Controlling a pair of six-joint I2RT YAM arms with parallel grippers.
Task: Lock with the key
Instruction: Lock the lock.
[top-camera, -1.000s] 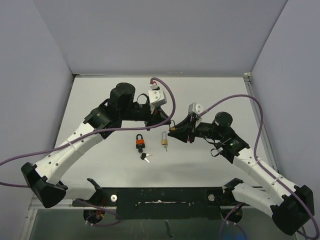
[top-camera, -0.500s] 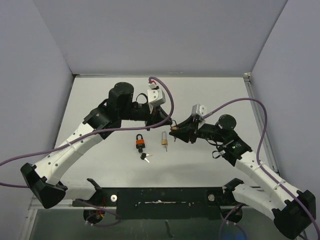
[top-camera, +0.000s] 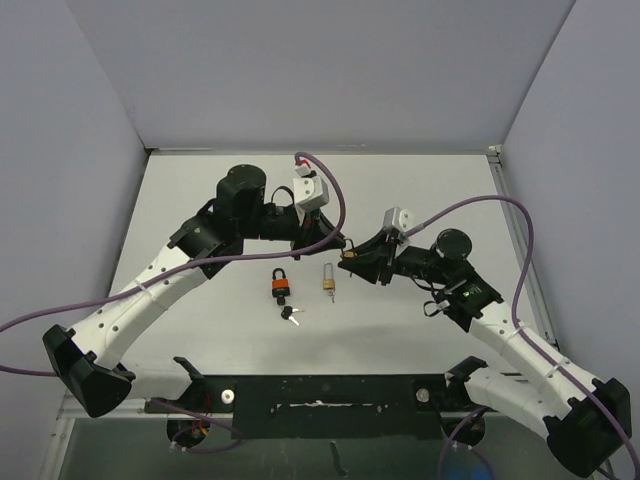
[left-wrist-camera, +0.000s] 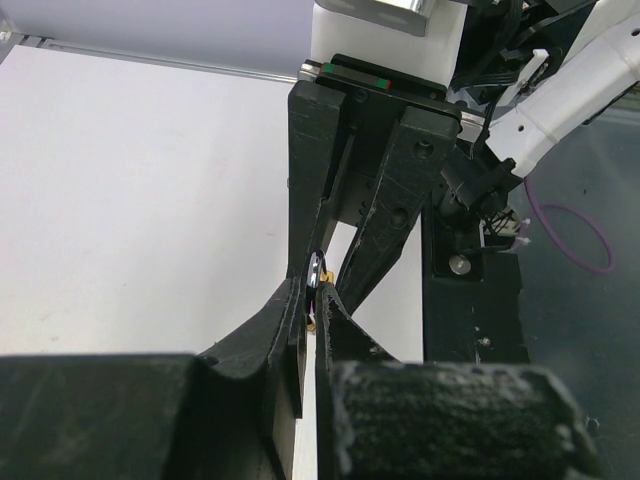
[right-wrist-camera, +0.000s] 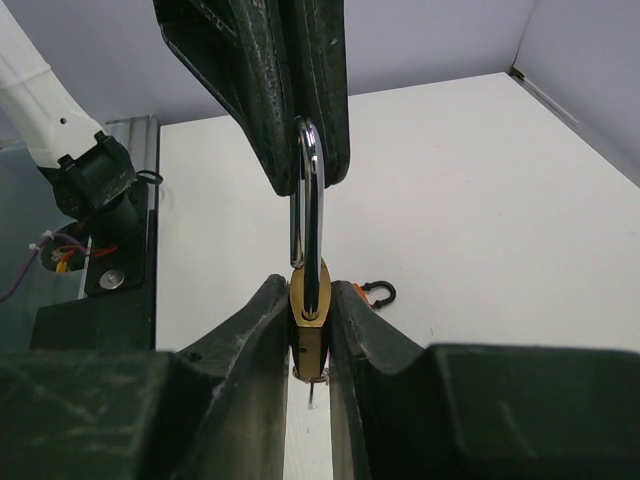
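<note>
Moved: right gripper (top-camera: 344, 264) has hardly moved, still closed on a brass padlock (top-camera: 327, 283), which has stayed put.
Padlock: mid-table (top-camera: 430, 190), long axis near-to-far, shackle toward the far wall.
Right wrist view: brass body framed between narrow jaws; jaws closed on it.
Other arm: left gripper (top-camera: 335, 242) nearly closed, just beyond the shackle.
Writing: too small to read.

The white table (top-camera: 420, 190) has an orange padlock (top-camera: 281, 287) on it, small keys (top-camera: 290, 315) just below that, and a brass padlock (top-camera: 328, 282) beside it.
</note>
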